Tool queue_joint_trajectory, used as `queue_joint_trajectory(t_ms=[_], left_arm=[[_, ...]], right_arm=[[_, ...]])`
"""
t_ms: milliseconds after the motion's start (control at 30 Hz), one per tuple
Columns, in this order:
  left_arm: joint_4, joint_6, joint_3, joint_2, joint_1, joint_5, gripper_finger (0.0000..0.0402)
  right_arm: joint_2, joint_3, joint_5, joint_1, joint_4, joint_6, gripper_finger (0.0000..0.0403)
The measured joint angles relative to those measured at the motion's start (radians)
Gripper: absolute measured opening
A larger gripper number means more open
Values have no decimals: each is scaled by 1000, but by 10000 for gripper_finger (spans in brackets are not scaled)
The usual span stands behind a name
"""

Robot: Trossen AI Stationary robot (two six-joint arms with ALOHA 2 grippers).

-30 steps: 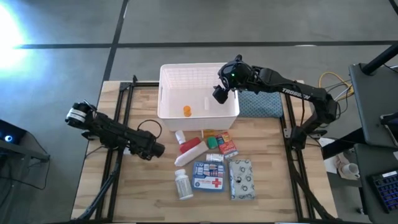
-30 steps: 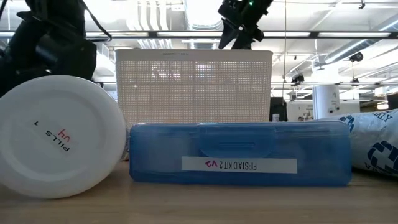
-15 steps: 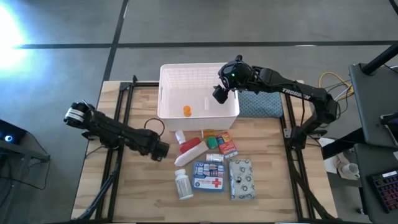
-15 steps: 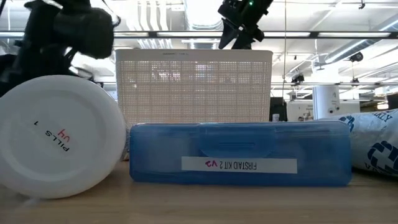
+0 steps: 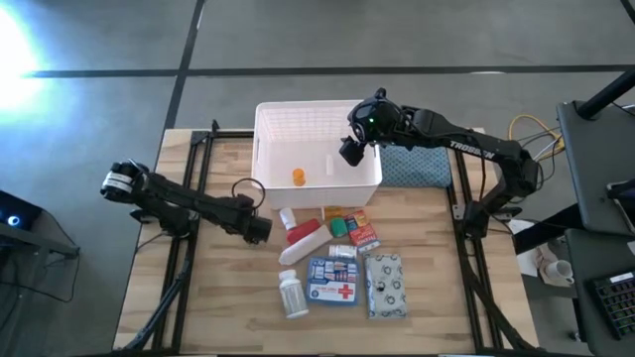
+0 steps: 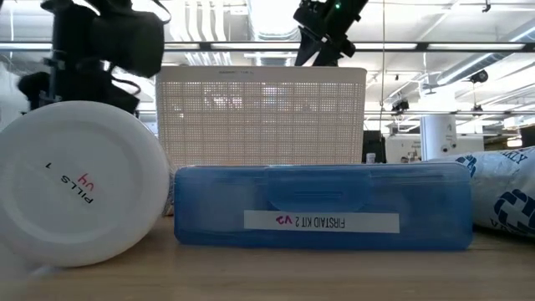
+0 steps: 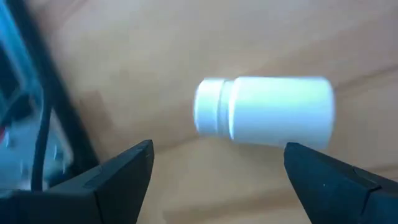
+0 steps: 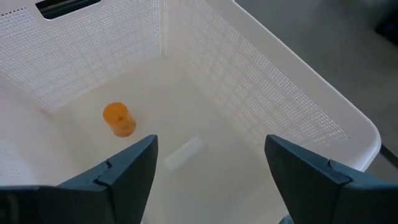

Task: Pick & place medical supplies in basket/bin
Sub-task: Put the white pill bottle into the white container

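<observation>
The left gripper [image 5: 260, 229] hovered with fingers spread just beside the pill bottle [image 7: 264, 112], which lay on its side on the table [image 5: 198, 297], long axis crosswise between them. The right gripper [image 5: 349, 151] hung open, empty, over the basket [image 5: 298, 124].

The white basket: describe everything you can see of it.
The white basket is a rectangular plastic bin with finely perforated, lattice-like walls and a smooth solid floor. One end wall has a slot handle near its rim. It stands upright on the wooden table's far side, open at the top. Inside lie an orange vial and a small pale flat item. The right gripper hangs open above its interior, touching nothing. A blue-grey cloth lies beside its right wall.
</observation>
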Motion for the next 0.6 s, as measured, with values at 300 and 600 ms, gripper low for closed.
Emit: queue_joint_trajectory(t_ms=[300, 600], left_arm=[[80, 43, -10, -25, 126, -10, 336], [178, 494, -53, -35, 202, -127, 336]], right_arm=[[0, -2, 0, 0, -26, 22, 281], [0, -3, 1, 0, -45, 57, 282]])
